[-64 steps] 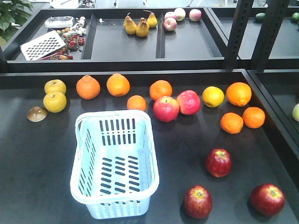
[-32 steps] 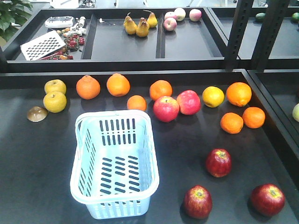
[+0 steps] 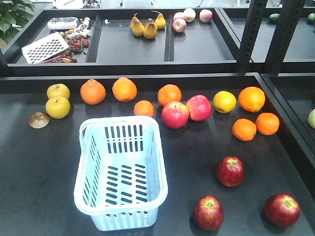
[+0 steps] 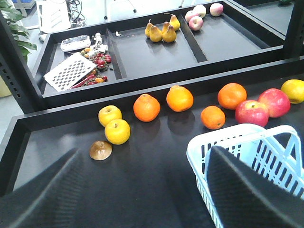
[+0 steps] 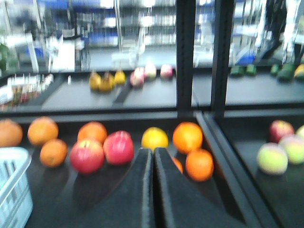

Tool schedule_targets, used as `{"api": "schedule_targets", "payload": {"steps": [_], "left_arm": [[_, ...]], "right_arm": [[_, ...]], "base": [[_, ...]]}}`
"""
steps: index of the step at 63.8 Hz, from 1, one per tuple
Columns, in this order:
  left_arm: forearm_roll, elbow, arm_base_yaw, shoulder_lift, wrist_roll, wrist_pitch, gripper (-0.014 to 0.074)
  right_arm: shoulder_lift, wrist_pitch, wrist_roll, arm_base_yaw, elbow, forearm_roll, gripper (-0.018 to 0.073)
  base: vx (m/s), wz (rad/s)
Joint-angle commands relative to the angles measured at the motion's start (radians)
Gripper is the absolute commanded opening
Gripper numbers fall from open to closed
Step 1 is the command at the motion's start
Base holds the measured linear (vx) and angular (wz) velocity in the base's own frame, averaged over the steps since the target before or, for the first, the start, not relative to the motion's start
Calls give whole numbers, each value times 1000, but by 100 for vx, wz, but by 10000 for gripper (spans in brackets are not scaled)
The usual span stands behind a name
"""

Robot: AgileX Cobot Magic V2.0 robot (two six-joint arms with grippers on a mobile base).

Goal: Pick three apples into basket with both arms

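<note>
— Where are the apples [image 3: 230,171]?
— All three lie on the table [image 3: 39,187], right of the basket [image 3: 119,120], outside it
— And the fingers?
— Left fingers [image 4: 242,190] spread apart; right fingers [image 5: 137,190] pressed together, holding nothing

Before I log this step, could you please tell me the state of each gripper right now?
Black left gripper: open, nothing between its fingers.
Black right gripper: shut, holding nothing.

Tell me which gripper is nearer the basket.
Left. The left gripper has the basket right at one finger; the right gripper sees only its corner at the view's left edge.
</note>
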Motion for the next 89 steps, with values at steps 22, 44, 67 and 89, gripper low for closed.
{"api": "schedule_targets", "payload": {"steps": [22, 44, 67, 89], "left_arm": [[22, -28, 2, 4, -7, -61, 523], [22, -28, 2, 4, -7, -61, 523], [22, -28, 2, 4, -7, -61, 523], [22, -28, 2, 4, -7, -61, 523]], "right_arm": [[514, 545, 4, -8, -465, 1, -9], [646, 548, -15, -8, -461, 76, 212], [660, 549, -65, -6, -461, 80, 730], [891, 459, -234, 108, -461, 129, 708]], "base": [[0, 0], [0, 0], [0, 0], [0, 0]]}}
